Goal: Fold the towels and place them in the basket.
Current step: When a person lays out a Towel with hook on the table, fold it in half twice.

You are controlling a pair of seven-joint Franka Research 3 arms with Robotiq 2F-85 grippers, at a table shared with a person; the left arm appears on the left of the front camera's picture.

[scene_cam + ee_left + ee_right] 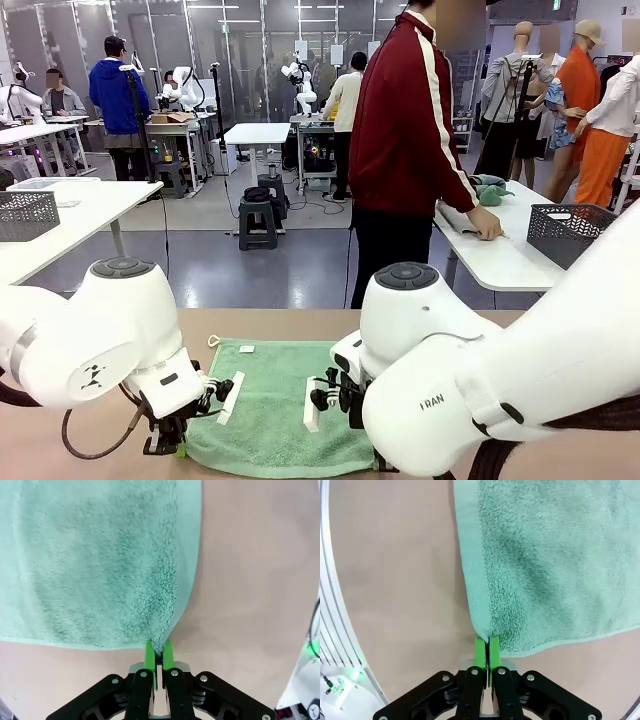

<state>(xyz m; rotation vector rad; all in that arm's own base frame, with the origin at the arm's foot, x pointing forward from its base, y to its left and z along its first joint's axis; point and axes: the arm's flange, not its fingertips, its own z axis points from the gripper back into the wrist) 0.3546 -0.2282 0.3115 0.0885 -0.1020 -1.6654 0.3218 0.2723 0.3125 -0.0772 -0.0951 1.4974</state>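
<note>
Left gripper (159, 650) pinching mint-green towel (95, 560) corner, apparently lifted slightly, tan table (250, 580)

Bright, even light; perhaps slight edge-warp

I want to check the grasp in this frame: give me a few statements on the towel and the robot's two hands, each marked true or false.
1. The left hand is shut on a corner of the towel. True.
2. The right hand hangs open above the table. False: it is shut, pinching another corner of the same towel.
3. The towel lies folded in half. False: it lies spread out flat on the table.
4. A small white label sits near the towel's far edge. True.
5. The towel is grey-blue. False: it is mint green.
</note>
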